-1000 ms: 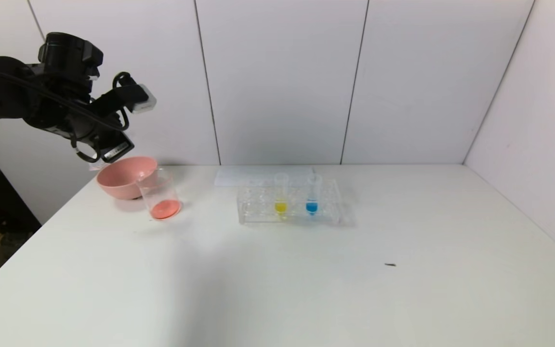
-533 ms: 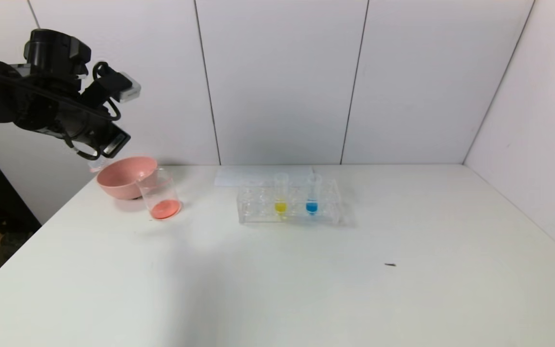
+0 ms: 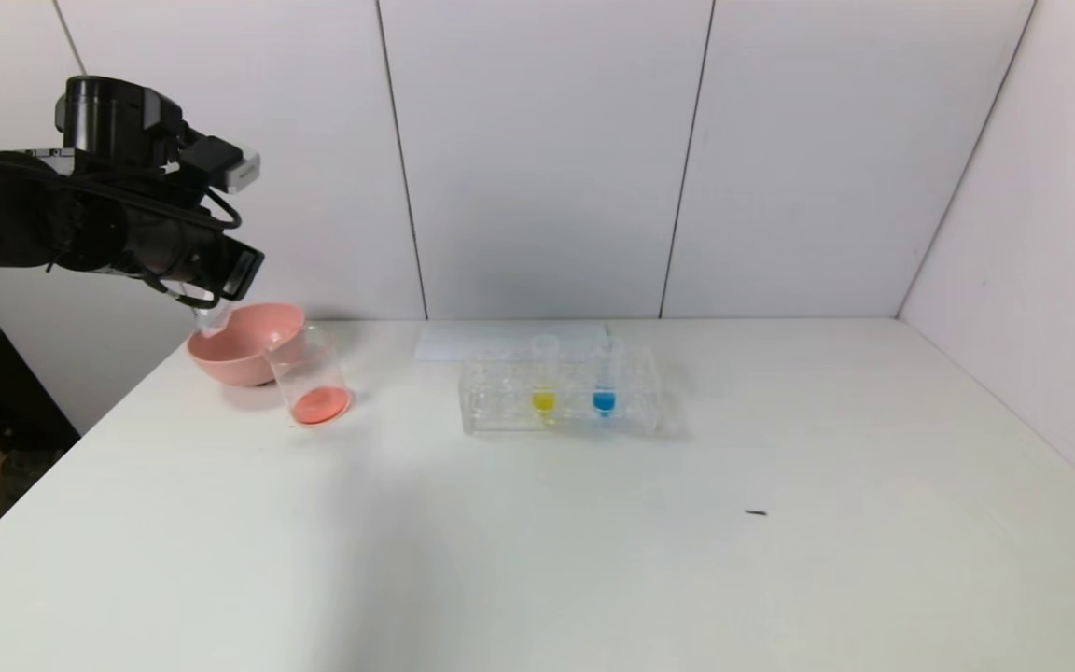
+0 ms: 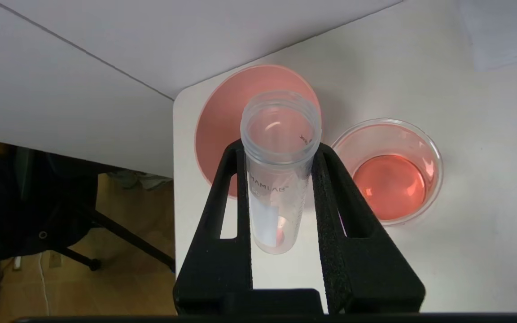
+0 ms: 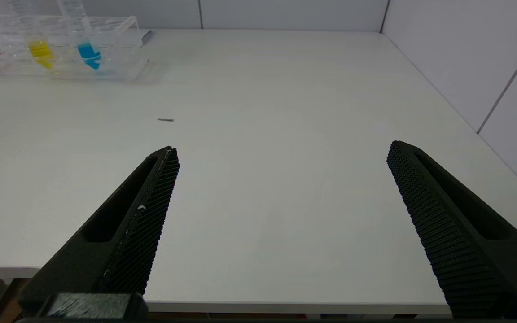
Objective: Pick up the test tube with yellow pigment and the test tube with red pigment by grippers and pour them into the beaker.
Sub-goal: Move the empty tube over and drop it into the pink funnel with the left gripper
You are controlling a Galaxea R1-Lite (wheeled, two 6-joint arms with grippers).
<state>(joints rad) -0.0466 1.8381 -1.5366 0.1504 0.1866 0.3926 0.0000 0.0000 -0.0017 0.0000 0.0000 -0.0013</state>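
Left pincer [image 4: 281,202] is clamped on the test tube with red pigment [image 4: 278,170], which is all but empty: only a red trace is seen at its round bottom. It is held high at the far left, above the pink bowl [image 3: 244,341], with the tube's lower end at the bowl's rim in the head view. The red liquid is already seen in the beaker [image 3: 312,375], so the pour of this tube is judged done and the step in hand is judged to be the discarding of the empty tube into the bowl. For that, the tube is best brought over the middle of the bowl and lowered before the fingers are parted, so that it is not dropped off the tabletop's [image 3: 537,541] left edge, which lies just beside the bowl.

Going near to far: the right pincer [image 5: 281,179] is parked at the near right edge, its fingers spread wide and holding nothing. A small dark speck [image 3: 756,512] lies on the bare middle of the tabletop. Farther off, the clear tube rack [image 3: 561,397] holds the test tube with yellow pigment [image 3: 544,378] upright, with the blue-liquid tube [image 3: 605,378] just to its right. A white sheet [image 3: 481,338] lies behind the rack. The beaker stands touching or just beside the bowl on its near right, so it could be knocked if the pincer is swung low; nothing else is in the way.
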